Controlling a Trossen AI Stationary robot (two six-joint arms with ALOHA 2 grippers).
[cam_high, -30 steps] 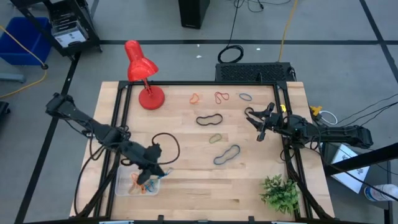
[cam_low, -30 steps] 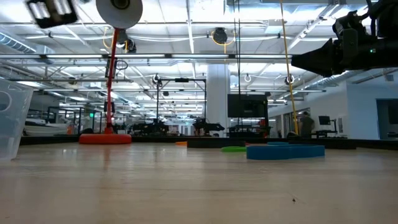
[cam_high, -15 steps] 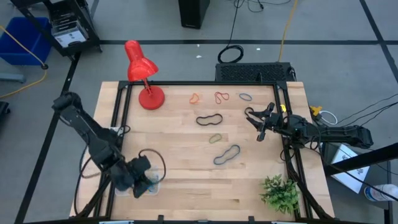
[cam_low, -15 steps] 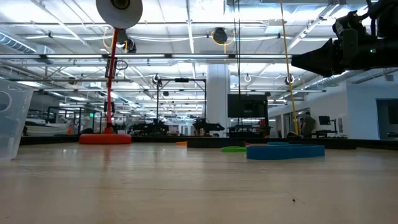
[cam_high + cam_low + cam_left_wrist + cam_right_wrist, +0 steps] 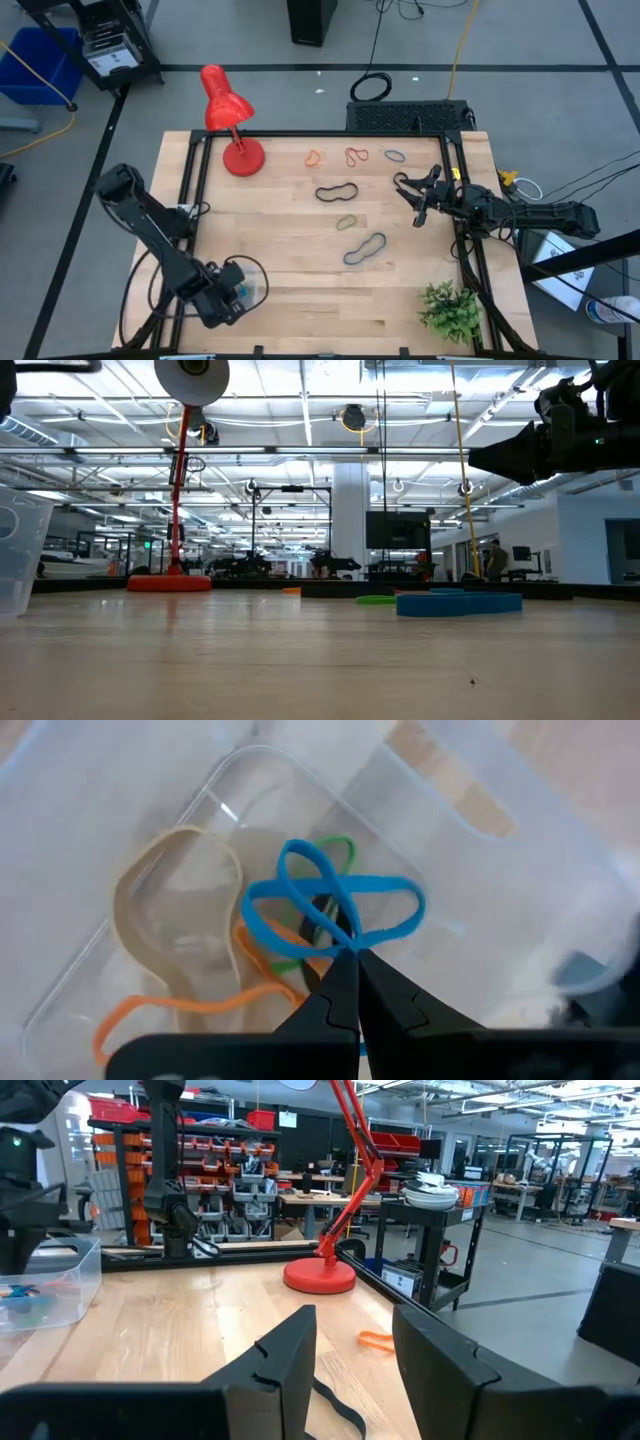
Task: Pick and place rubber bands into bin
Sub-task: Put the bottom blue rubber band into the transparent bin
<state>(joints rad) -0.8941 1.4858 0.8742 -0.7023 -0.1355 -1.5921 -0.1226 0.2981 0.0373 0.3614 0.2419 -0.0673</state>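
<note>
Left claw (image 5: 352, 982) now drawn back over bin (image 5: 470, 870) — shut on blue band (image 5: 335, 905), right claw (image 5: 352, 1342) apart, wooden table (image 5: 300, 290).

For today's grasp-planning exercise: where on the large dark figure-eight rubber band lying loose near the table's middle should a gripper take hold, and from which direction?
Probably the narrow waist of the dark figure-eight rubber band, from straight above. It lies flat on the wooden table, and there the two strands run closest, so the fingers can likely pinch both.

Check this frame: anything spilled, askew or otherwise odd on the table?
Nothing stands out. The clear bin sits flat under the left gripper, whose shut fingers pinch a blue rubber band. Loose rubber bands lie on the table; the right gripper waits open.
</note>
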